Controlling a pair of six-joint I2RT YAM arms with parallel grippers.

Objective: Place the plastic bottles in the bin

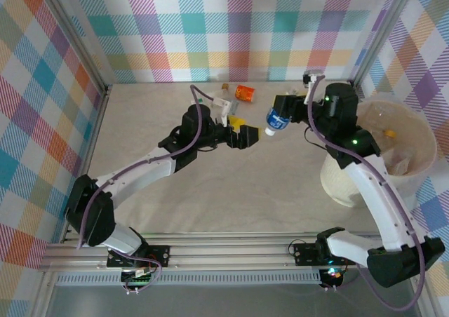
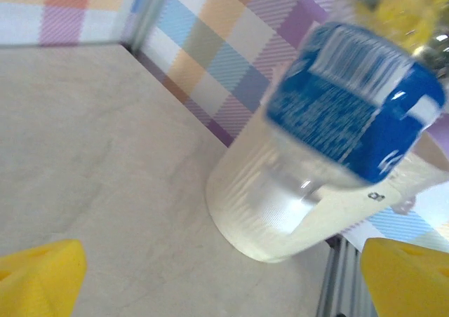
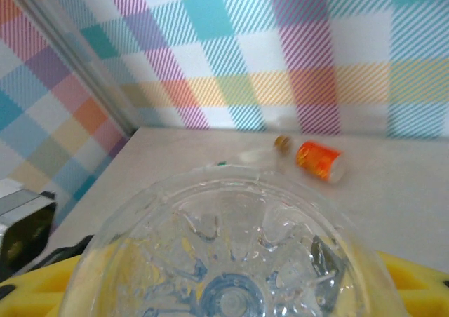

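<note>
A clear plastic bottle with a blue label (image 1: 276, 120) hangs above the table, and my right gripper (image 1: 286, 110) is shut on it. In the right wrist view its ribbed base (image 3: 231, 261) sits between my yellow fingers (image 3: 42, 289). My left gripper (image 1: 245, 132) is open just left of the bottle and apart from it. The left wrist view has the blue label (image 2: 351, 113) ahead of the spread yellow fingertips (image 2: 42, 278). The cream bin (image 1: 340, 184) stands at the right, with some bottles inside. An orange-labelled bottle (image 1: 244, 92) and a small clear one (image 1: 224, 87) lie at the back.
Checked walls close in the table on three sides. The bin's base (image 2: 266, 212) stands close to the aluminium rail (image 2: 337, 275) at the near edge. The orange bottle (image 3: 319, 160) and the brown-capped clear one (image 3: 270, 149) lie by the back wall.
</note>
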